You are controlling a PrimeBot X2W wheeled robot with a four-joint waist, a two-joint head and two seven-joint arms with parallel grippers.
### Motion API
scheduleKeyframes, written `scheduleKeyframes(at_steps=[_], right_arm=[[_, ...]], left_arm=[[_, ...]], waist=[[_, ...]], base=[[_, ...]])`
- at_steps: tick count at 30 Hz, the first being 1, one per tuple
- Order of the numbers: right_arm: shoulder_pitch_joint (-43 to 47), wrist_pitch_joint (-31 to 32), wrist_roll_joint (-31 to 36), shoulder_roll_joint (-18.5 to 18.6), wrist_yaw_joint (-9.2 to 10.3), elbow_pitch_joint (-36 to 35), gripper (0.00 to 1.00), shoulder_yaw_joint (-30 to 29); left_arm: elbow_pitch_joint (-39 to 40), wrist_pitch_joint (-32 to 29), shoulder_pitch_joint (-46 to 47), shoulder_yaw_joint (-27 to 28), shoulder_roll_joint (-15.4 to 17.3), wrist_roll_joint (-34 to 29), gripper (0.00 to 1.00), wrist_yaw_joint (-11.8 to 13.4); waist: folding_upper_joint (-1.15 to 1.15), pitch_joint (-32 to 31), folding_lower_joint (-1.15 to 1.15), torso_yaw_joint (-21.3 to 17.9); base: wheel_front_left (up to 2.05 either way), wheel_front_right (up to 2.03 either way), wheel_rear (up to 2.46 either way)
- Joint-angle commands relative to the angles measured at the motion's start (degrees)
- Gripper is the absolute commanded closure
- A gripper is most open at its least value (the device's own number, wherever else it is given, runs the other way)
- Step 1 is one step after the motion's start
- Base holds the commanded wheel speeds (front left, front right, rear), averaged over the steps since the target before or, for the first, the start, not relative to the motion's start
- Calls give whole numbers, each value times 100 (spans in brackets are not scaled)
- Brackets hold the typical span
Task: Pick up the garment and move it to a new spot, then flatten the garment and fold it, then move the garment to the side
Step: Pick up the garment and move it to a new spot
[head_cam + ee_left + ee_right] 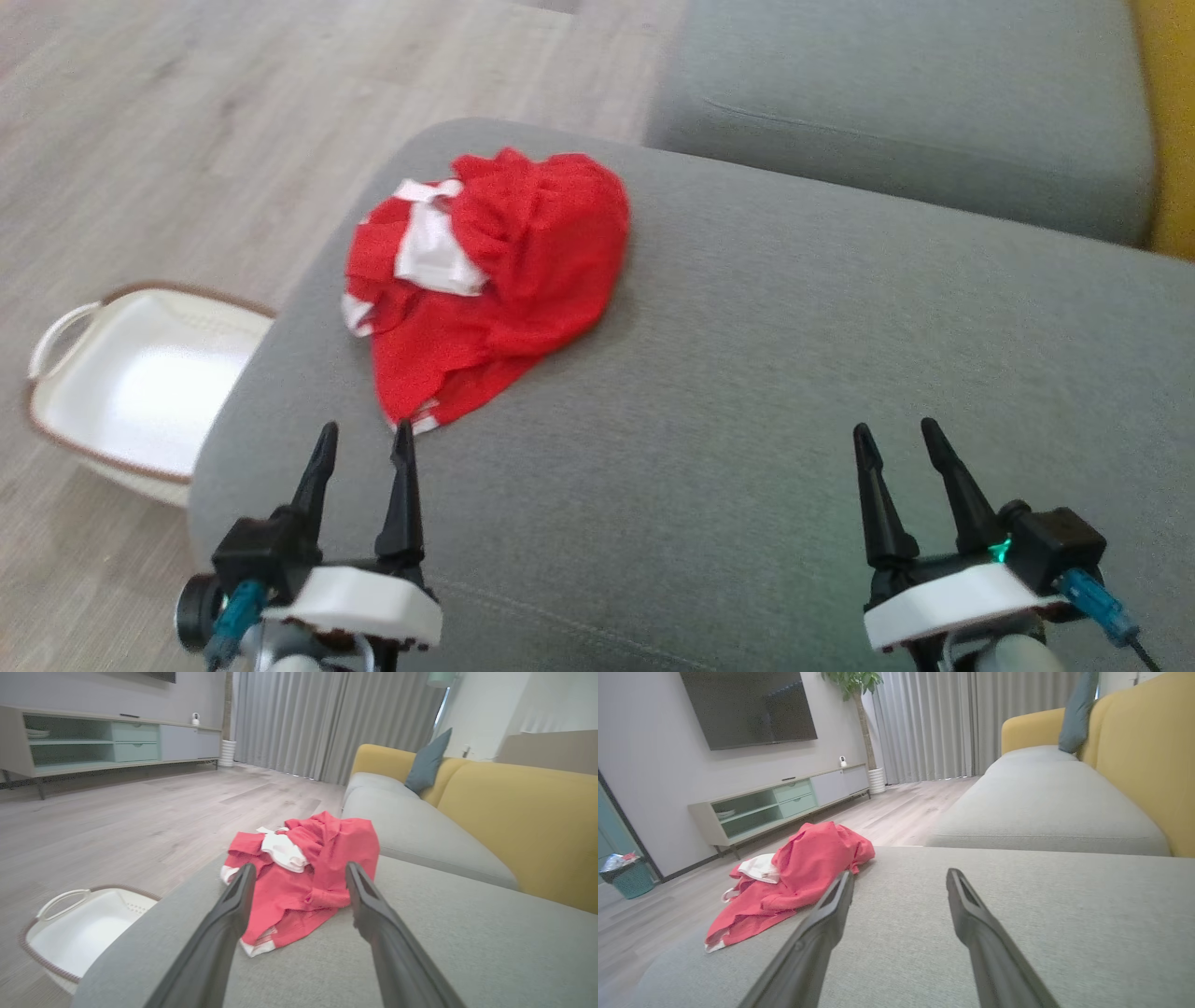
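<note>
Both are spread apart with nothing between the fingers: my left claw [365, 427] and my right claw [893, 426] hang low over the grey sofa cushion [747, 392]. The garment [504, 271], a crumpled red heap with white patches, lies on the cushion just ahead of the left claw. Its nearest hem, edged in white, sits right beside the tip of that claw's inner finger, though I cannot tell whether they touch. In the left wrist view the heap shows between the two dark fingers [224, 924]. From the right claw the garment lies ahead and off to the left, well apart. A white basket [33, 401] with a brown rim stands on the floor [187, 140], left of my left claw, beside the cushion's edge.
</note>
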State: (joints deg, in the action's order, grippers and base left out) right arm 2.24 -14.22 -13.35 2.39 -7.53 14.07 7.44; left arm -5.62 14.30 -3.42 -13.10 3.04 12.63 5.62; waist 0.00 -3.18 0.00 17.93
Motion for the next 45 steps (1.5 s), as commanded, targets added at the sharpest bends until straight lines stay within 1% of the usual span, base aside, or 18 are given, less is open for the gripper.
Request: scheduleKeyframes(at_steps=[1,6,12,21,25,30,34,38,41,43,45], right_arm=[[-146,-77,-54,49,4,-165,0,157],[-122,-77,-120,49,4,-151,0,233],[-125,-77,-147,49,4,-134,0,293],[-155,-78,-170,49,4,-117,0,331],[-196,-78,-162,49,4,-152,0,302],[-299,-78,-102,49,4,-225,0,149],[-425,-78,15,49,4,-329,0,-26],[-584,-78,125,49,4,-485,0,-204],[-708,-78,198,49,4,-640,0,-343],[-775,-78,225,49,4,-735,0,-431],[-843,-76,240,49,4,-825,0,-489]], left_arm=[[193,70,147,223,-16,-51,0,27],[217,70,77,288,-16,-71,0,4],[245,70,50,342,-16,-56,0,8],[289,70,58,417,-16,-45,0,32],[334,70,94,483,-16,-80,0,34],[389,70,309,695,-16,-164,0,-31],[413,70,673,965,3,-196,0,-191],[265,70,1209,1203,177,-226,0,-420],[37,70,1729,1293,437,-278,0,-636],[-262,58,2106,1352,612,-237,0,-768],[-591,-110,2512,1374,812,-181,0,-900]], waist=[[0,-80,0,274],[0,-108,0,498],[0,-104,0,555],[0,-78,0,418],[0,10,0,298],[0,235,0,70],[0,508,0,-176],[0,845,0,-468],[0,1132,0,-699],[0,1298,0,-847],[0,1473,0,-993]], base=[[0,0,0],[0,0,0],[0,0,0],[0,0,0],[0,0,0],[0,0,0],[0,0,0],[0,0,0],[0,0,0],[0,0,0],[0,0,0]])
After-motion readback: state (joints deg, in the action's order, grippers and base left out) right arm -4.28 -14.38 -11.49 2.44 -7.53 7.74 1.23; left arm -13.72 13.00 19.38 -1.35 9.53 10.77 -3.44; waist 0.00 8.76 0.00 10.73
